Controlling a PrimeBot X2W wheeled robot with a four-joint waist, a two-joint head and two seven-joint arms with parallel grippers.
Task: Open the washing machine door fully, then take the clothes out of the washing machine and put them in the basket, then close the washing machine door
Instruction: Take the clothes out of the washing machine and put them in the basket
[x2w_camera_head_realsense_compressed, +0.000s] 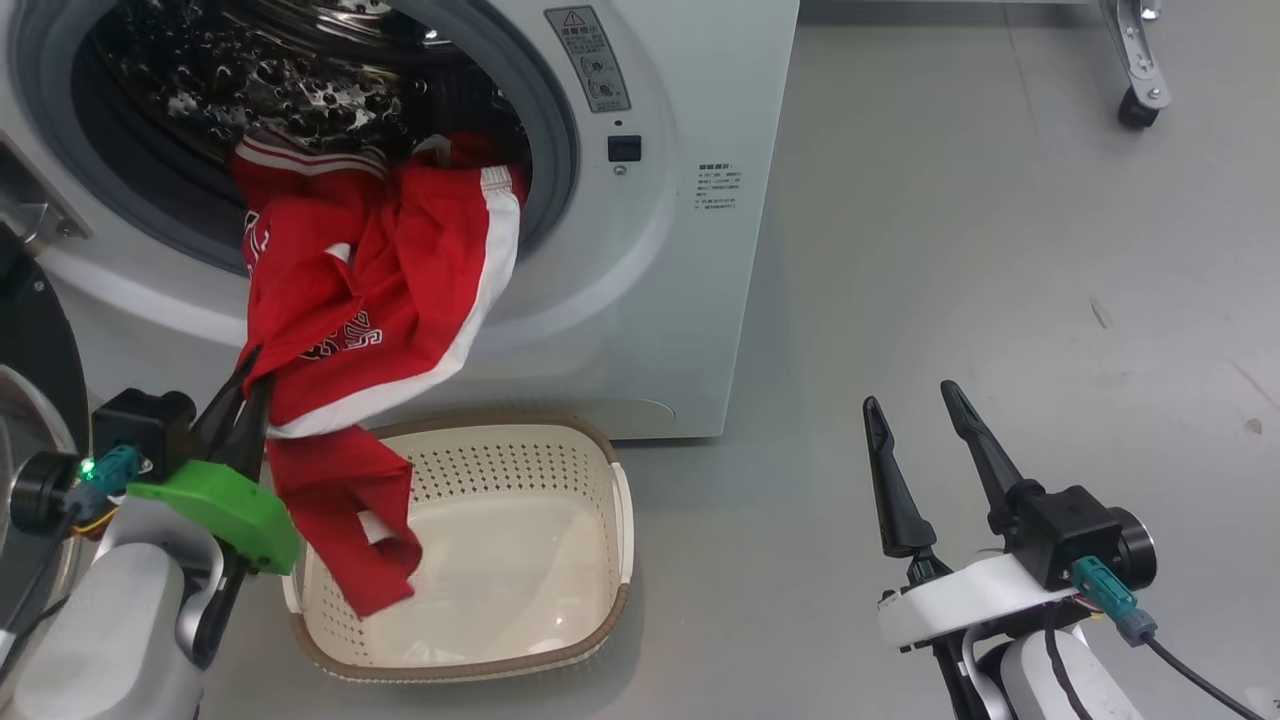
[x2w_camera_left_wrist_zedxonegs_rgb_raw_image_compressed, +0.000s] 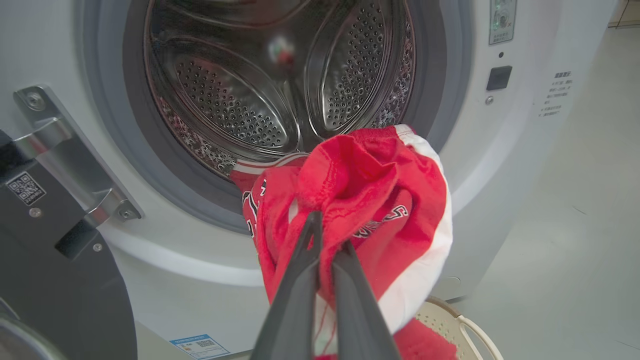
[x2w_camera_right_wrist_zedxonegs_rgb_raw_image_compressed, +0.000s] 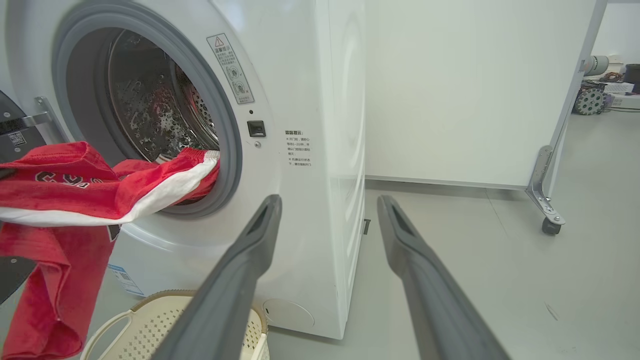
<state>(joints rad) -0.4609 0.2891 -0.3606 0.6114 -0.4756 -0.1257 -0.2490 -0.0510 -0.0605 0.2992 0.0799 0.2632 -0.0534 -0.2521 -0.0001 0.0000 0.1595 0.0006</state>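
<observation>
The washing machine stands with its steel drum exposed. Its door is swung open at the far left, the black rim beside the hinge. The red clothes stretch from the drum's lip down over the seal. My left gripper is shut on a fold of them, just in front of the opening. Their lower end dangles into the cream basket on the floor below. My right gripper stands open and empty, well right of the machine.
A white wheeled partition stands behind and right of the machine, its caster on the grey floor. The basket sits tight against the machine's front. Open floor lies to the right.
</observation>
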